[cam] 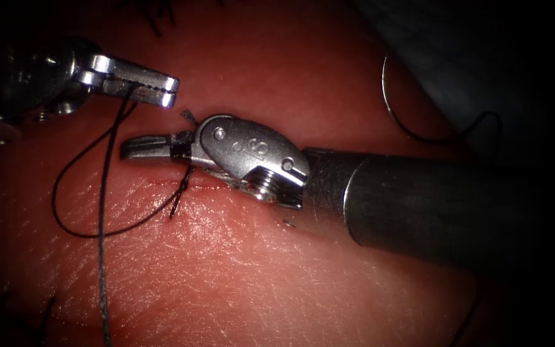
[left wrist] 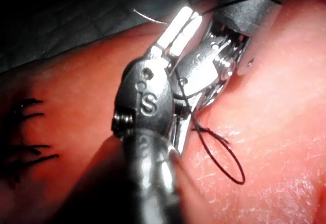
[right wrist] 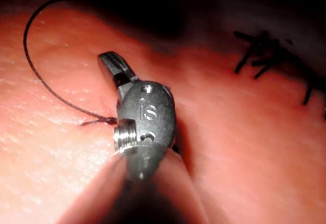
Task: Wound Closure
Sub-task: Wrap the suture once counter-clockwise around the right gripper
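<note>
Jaws of the left tool [cam: 161,87] are closed on the thread [cam: 101,193], which leaves them in two dark strands: one drops straight down the tissue [cam: 258,276] and runs off the lower edge of the endoscope view, the other swings out in a loop to the left and comes back to the cut [cam: 187,185], where it enters the surface at a short, frayed-looking stitch. The left tool's wrist and shaft sit in deep shadow and are hard to make out; it reaches in from the upper left with its tip pointing right.

Just below and to the right, the right tool [cam: 137,148] lies nearly level across the cut, its shaft coming in from the right and its tip pointing left. Its jaws look closed or nearly so, and whether anything sits between them cannot be made out; the wrist body hides that stretch of the cut.

Well apart, at the tissue's upper right edge, the needle [cam: 390,96] shows as a thin curved arc lying free of both tools, with a dark thread trailing off its lower end into shadow. Whether its tip touches the tissue cannot be told.
</note>
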`<state>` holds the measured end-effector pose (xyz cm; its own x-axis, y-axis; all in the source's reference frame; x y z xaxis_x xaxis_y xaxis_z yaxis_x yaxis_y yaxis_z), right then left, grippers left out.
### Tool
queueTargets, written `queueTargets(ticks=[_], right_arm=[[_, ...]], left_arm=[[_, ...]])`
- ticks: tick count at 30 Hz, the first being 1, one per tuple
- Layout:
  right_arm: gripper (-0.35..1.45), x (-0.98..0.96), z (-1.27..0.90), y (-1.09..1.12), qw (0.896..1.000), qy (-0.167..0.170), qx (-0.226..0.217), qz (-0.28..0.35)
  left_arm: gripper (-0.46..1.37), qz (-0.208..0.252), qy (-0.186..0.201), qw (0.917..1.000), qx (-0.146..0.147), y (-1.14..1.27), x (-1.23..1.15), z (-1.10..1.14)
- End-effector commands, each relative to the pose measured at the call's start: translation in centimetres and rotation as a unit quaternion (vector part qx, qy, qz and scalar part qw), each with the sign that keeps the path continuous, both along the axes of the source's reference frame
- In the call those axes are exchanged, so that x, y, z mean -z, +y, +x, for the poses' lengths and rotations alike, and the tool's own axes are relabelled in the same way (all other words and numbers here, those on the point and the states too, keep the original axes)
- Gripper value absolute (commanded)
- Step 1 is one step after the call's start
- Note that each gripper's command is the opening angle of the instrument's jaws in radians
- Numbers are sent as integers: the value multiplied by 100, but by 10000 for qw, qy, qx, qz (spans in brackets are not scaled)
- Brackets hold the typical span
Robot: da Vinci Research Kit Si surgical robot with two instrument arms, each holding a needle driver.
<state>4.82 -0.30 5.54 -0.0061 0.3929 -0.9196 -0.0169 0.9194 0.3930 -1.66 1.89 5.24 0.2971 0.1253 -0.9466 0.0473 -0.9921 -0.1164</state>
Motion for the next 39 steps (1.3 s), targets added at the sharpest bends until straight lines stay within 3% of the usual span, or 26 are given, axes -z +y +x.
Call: queueTargets(ticks=[1,9,16,21,23,28,31,35,39], right_arm=[[-35,0,5,-1,10000,44,-32,2],[-35,2,41,-8,9993,358,68,-22],[-35,4,53,-15,9975,673,184,-49],[18,9,59,-21,9972,717,201,-56],[28,13,61,-23,9969,751,219,-55],[80,25,67,-34,9956,884,293,-86],[96,33,67,-40,9945,987,339,-22],[97,42,59,-39,9922,1213,291,32],[109,50,42,-31,9882,1525,18,143]], left_arm=[[-35,1,-3,10000,-14,1,-1,-2],[-35,-19,-131,9999,-46,9,-10,-9],[-35,-11,-269,9996,-116,20,-14,-6],[-35,7,-387,9992,-135,30,-17,-6],[-35,9,-397,9991,-136,33,-19,-6],[-35,-1,-425,9990,-129,37,-28,-7],[-35,-9,-447,9989,-130,38,-33,-6],[-35,-29,-500,9986,-173,39,-40,-1],[-35,-58,-603,9979,-208,37,-48,5]])
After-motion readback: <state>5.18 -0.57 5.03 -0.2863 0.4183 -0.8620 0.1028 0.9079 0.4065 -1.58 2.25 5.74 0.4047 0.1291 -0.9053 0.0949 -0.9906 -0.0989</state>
